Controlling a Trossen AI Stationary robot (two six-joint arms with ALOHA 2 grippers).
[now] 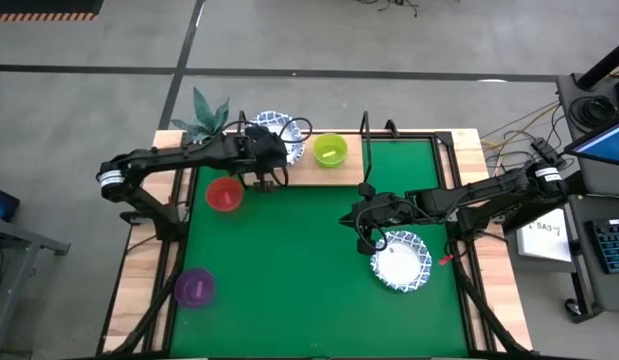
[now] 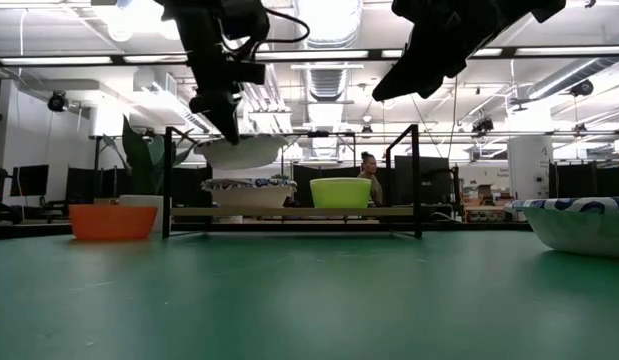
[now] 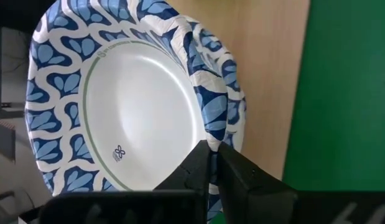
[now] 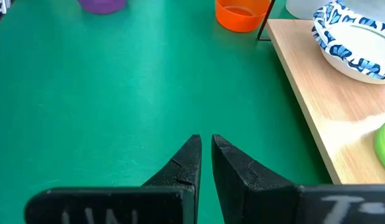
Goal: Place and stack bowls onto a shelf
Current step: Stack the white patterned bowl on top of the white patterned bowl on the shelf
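Observation:
My left gripper is over the shelf's left part, shut on a white bowl with a blue-patterned rim. That bowl hovers just above another such bowl, which rests on the shelf board. A yellow-green bowl stands on the board beside them. My right gripper is shut and holds nothing. It hangs above the green mat, next to a third patterned bowl. A red bowl and a purple bowl stand on the mat. My left gripper pinches the patterned bowl's rim between its two fingers, on the side toward the table's near edge. The fingers come from above, slanting down. The bowl is lifted clear, roughly level and mouth up, right over the bowl on the shelf.
The shelf's black posts stand at its corners and a black rail crosses over it. A potted plant sits off the shelf's left end. The green mat covers most of the table. A person shows far behind the table.

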